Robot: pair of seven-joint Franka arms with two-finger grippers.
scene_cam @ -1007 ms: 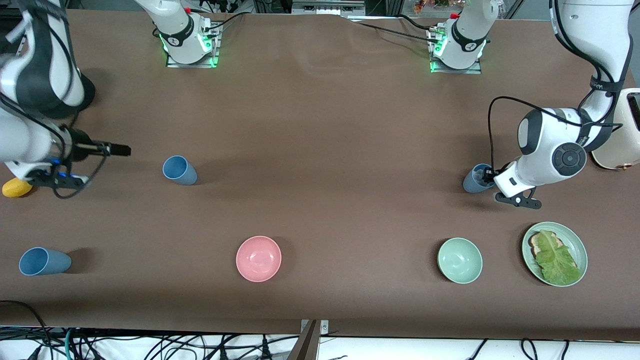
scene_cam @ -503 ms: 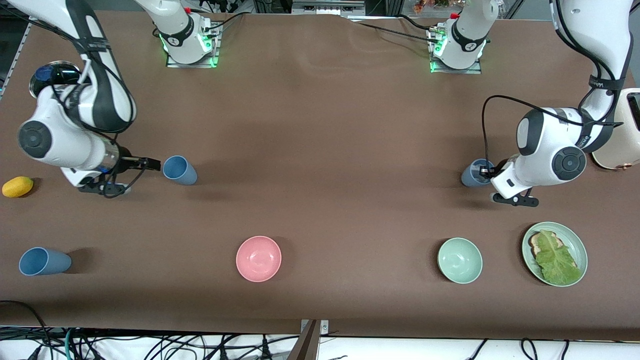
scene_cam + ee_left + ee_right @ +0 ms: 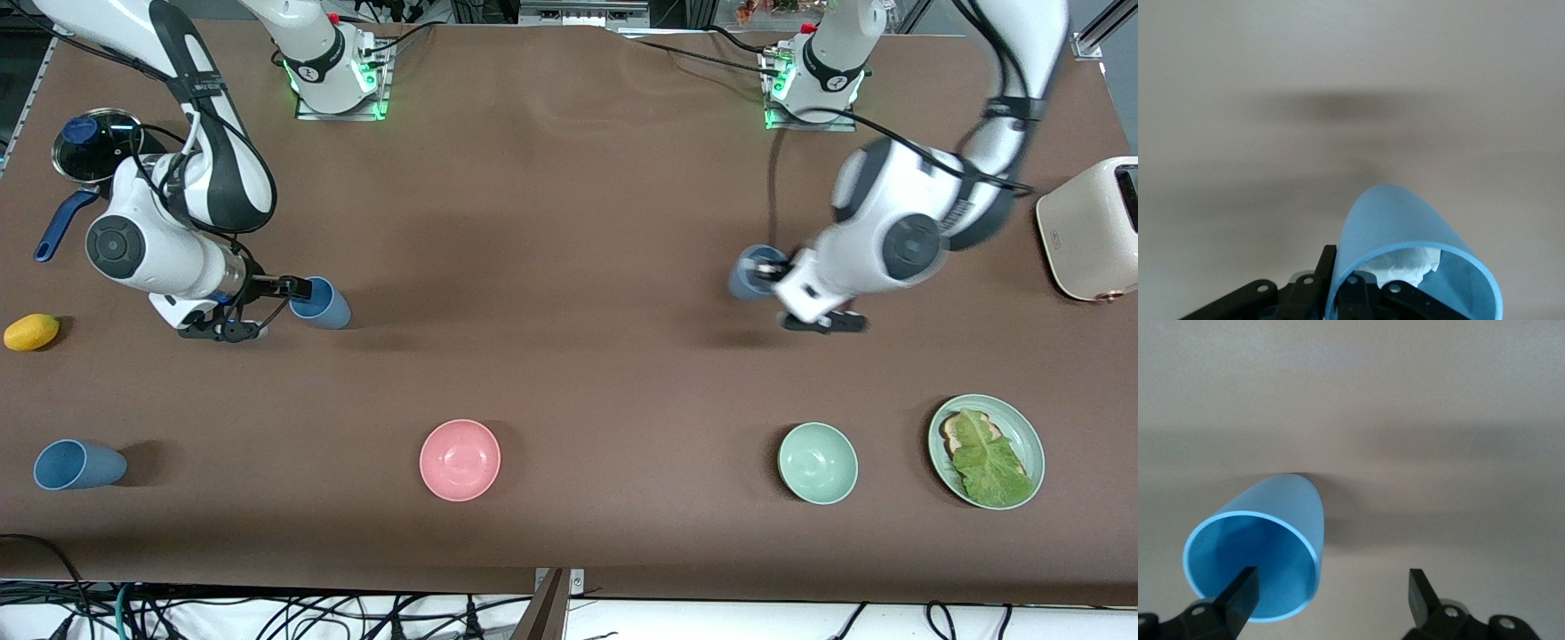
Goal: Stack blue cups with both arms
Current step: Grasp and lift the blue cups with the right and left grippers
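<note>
Blue cups number three in the front view. One stands on the table (image 3: pixel 569 222) toward the right arm's end, mouth up, called here the standing cup (image 3: pixel 320 302). The right gripper (image 3: pixel 286 298) is at its rim with fingers spread; in the right wrist view one finger (image 3: pixel 1238 597) sits inside the mouth and the other well outside, so it is not yet clamped. The carried cup (image 3: pixel 751 271) is gripped by the left gripper (image 3: pixel 778 277) on its rim wall, up in the air over the middle stretch of the table; the left wrist view shows the fingers pinched on the wall and something crumpled and white inside this cup (image 3: pixel 1405 267). The third, the spare cup (image 3: pixel 78 465), stands alone at the right arm's end, nearer the front camera.

Judged risks: the left arm looks blurred, so it is probably moving fast, and a thin rim pinch could let the cup swing or slip. The right gripper's inner finger could tip the standing cup if it closes off-centre.

Also counted: one pink bowl (image 3: pixel 460 460), one green bowl (image 3: pixel 818 463), one plate (image 3: pixel 986 451) with lettuce, one toaster (image 3: pixel 1089 228), one yellow fruit (image 3: pixel 31 332), one lidded pan (image 3: pixel 89 147)
</note>
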